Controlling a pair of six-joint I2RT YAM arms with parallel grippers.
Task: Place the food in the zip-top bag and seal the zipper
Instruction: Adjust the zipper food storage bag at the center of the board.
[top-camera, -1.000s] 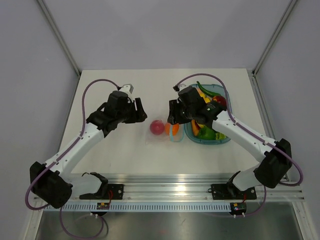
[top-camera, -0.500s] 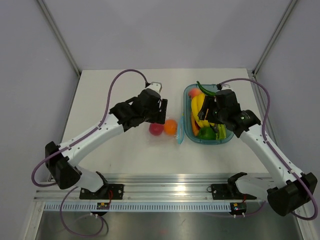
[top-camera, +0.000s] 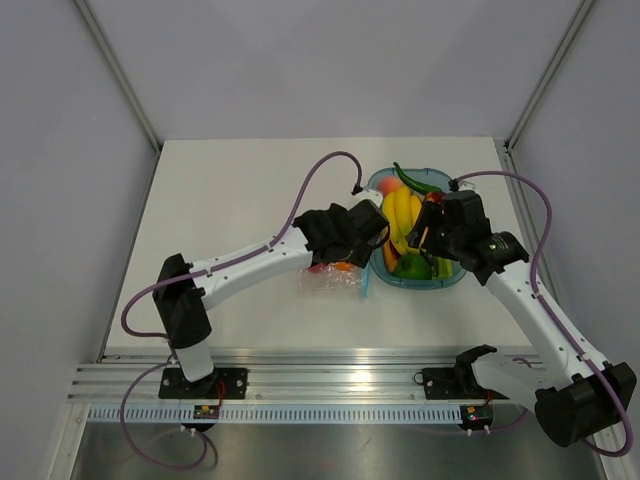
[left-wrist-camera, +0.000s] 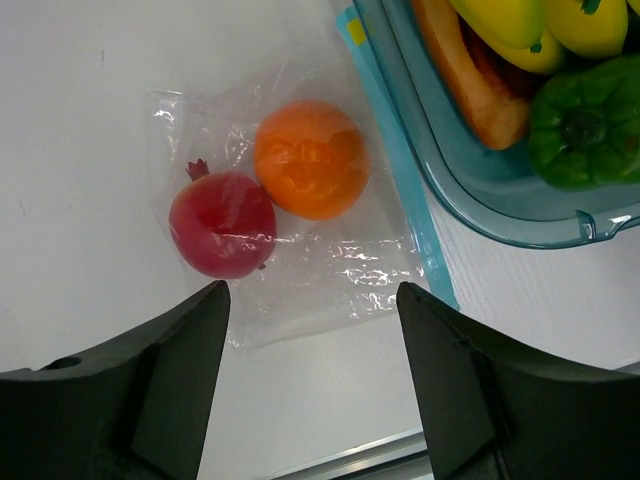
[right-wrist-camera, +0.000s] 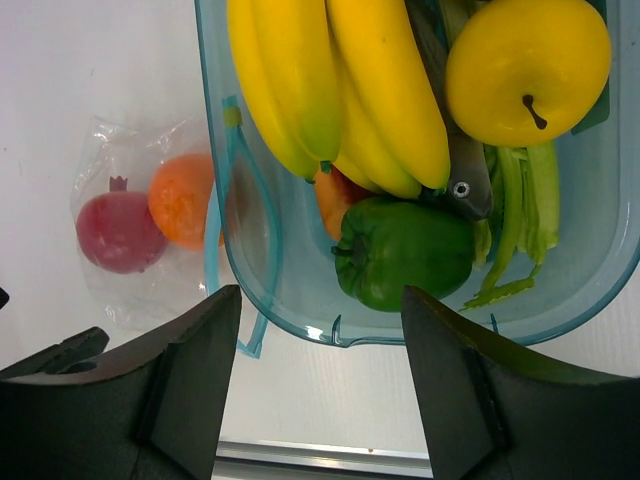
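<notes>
The clear zip-top bag (left-wrist-camera: 330, 270) lies flat on the white table, just left of the tray. A red fruit (left-wrist-camera: 222, 224) and an orange fruit (left-wrist-camera: 311, 160) sit side by side inside it. Its light blue zipper (left-wrist-camera: 405, 190) runs along the edge next to the tray, and in the right wrist view the zipper (right-wrist-camera: 213, 230) looks parted. The yellow fruit (right-wrist-camera: 528, 68) lies in the tray. My left gripper (left-wrist-camera: 312, 385) is open and empty, above the bag (top-camera: 335, 280). My right gripper (right-wrist-camera: 320, 385) is open and empty, above the tray's near rim.
The blue-tinted oval tray (right-wrist-camera: 600, 290) holds yellow bananas (right-wrist-camera: 330, 90), a green pepper (right-wrist-camera: 405, 250), green chilies (right-wrist-camera: 515, 220) and an orange piece (right-wrist-camera: 335, 200). The left arm (top-camera: 260, 262) reaches across the table's middle. The metal rail (top-camera: 340, 365) runs along the near edge.
My left arm swung right from the table's left to above the bag. My right gripper moved off the bag to over the tray. The orange fruit now lies inside the bag beside the red one.
</notes>
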